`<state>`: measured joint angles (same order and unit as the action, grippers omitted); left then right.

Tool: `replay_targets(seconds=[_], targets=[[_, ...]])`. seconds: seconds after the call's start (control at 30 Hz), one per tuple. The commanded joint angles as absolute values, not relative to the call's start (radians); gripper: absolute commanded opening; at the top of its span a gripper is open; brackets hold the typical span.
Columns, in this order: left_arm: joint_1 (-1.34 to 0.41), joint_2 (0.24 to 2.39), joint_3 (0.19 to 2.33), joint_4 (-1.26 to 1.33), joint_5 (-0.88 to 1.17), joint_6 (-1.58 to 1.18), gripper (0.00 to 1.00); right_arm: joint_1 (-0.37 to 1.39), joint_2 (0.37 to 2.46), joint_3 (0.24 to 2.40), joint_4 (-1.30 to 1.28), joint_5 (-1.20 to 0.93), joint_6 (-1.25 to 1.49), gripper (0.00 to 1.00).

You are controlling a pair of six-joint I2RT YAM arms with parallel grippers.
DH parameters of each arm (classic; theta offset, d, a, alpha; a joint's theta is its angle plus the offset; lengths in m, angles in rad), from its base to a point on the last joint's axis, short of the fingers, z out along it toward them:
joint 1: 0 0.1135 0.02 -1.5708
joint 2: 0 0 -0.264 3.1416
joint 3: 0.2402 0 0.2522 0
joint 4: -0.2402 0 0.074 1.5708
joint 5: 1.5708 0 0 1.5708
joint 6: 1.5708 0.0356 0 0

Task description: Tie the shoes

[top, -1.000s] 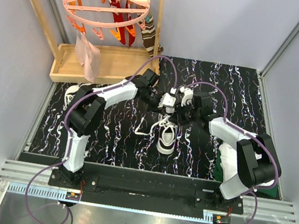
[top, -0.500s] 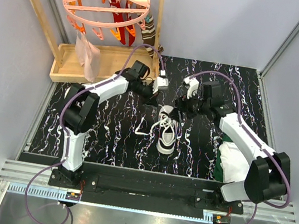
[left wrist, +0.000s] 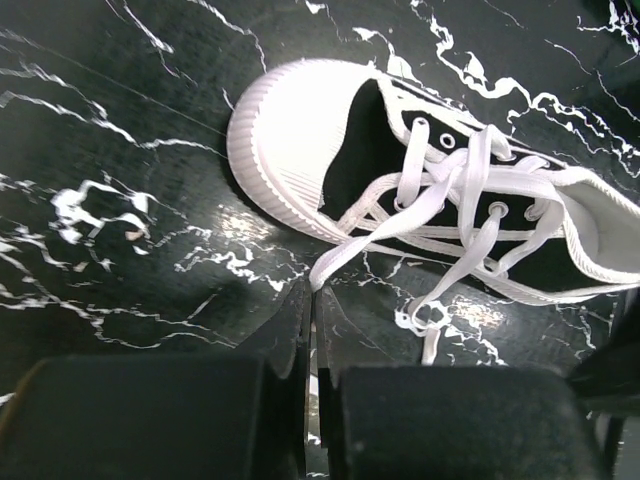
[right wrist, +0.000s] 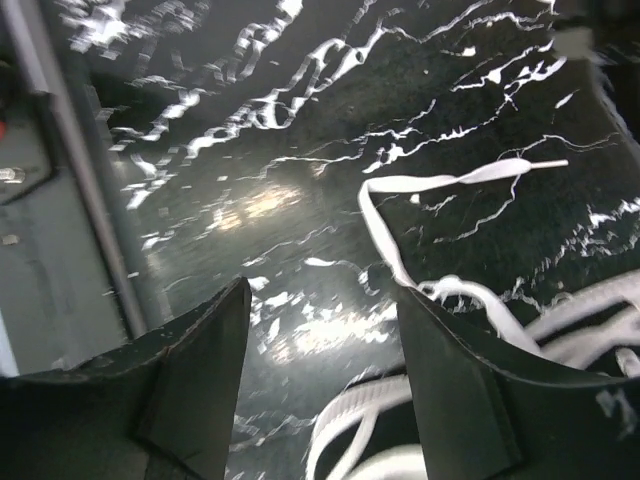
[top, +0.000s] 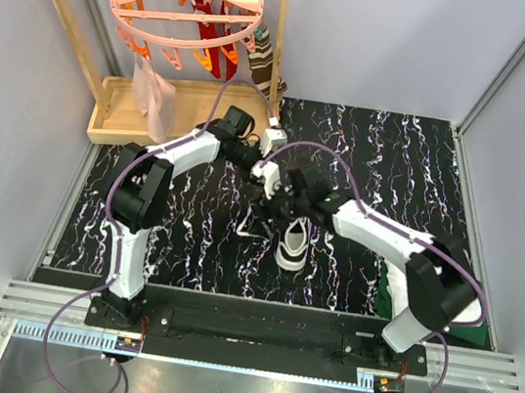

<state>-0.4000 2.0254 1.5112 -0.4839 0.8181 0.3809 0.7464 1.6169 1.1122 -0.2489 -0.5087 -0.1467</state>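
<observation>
L gripper (left wrist: 313, 292): fingers pressed tight together, pinching a flat white lace (left wrist: 400, 215) near its free end, low over the black, white-veined marble-look mat (left wrist: 120, 200). Lace runs up fm the pinch to the eyelets of a small black canvas low-top sneaker (left wrist: 350, 170) w/ a white ribbed rubber toe cap (left wrist: 285, 130). Sneaker lies on the mat just beyond the fingertips, toe twd upper left in L wrist view. Laces cross thru the eyelets, ends loose.

R gripper (right wrist: 322, 292): fingers spread wide, nothing betw them, hovering over the mat. A second lace strand (right wrist: 378, 225) lies curved on the mat just past the R fingertips, tipped end pointing right. More lace at lower right of that view, blurry.

Top view: both grippers sit close together at the sneaker's far-left side. L arm reaches in fm the left, R arm fm the right. Sneaker is approx mid-mat. Far left corner: light wooden tray (top: 197, 108), w/ a pink round plastic clip hanger (top: 188, 3) above it.
</observation>
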Motion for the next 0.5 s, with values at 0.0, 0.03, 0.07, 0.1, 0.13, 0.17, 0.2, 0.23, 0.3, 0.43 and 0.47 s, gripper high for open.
replay_targets(seconds=[0.0,0.03,0.07,0.1,0.13,0.17,0.2,0.23,0.3,0.43,0.47], targets=[[-0.4,2.042,1.528,-0.494,0.834,0.341,0.0,0.779,1.707,1.15,-0.143,-0.434,-0.192,0.68],[-0.402,2.048,1.534,-0.494,0.836,0.333,0.0,0.788,1.723,1.16,-0.132,-0.427,-0.211,0.68],[-0.402,2.051,1.537,-0.492,0.835,0.331,0.0,0.802,1.748,1.163,-0.129,-0.419,-0.222,0.68],[-0.4,2.054,1.542,-0.495,0.834,0.328,0.0,0.811,1.761,1.167,-0.127,-0.402,-0.235,0.68],[-0.4,2.063,1.548,-0.503,0.833,0.324,0.0,0.818,1.772,1.172,-0.123,-0.391,-0.261,0.67],[-0.4,2.069,1.561,-0.509,0.834,0.325,0.0,0.828,1.793,1.173,-0.123,-0.379,-0.268,0.67],[-0.402,2.075,1.566,-0.517,0.838,0.325,0.0,0.831,1.804,1.177,-0.121,-0.365,-0.278,0.67],[-0.402,2.079,1.571,-0.518,0.838,0.324,0.0,0.833,1.813,1.18,-0.12,-0.357,-0.288,0.67],[-0.4,2.085,1.575,-0.518,0.841,0.324,0.0,0.838,1.844,1.187,-0.115,-0.338,-0.307,0.66],[-0.4,2.094,1.578,-0.52,0.848,0.324,0.0,0.841,1.89,1.201,-0.107,-0.302,-0.333,0.66],[-0.4,2.094,1.578,-0.52,0.85,0.322,0.0,0.842,1.908,1.204,-0.107,-0.287,-0.337,0.66]])
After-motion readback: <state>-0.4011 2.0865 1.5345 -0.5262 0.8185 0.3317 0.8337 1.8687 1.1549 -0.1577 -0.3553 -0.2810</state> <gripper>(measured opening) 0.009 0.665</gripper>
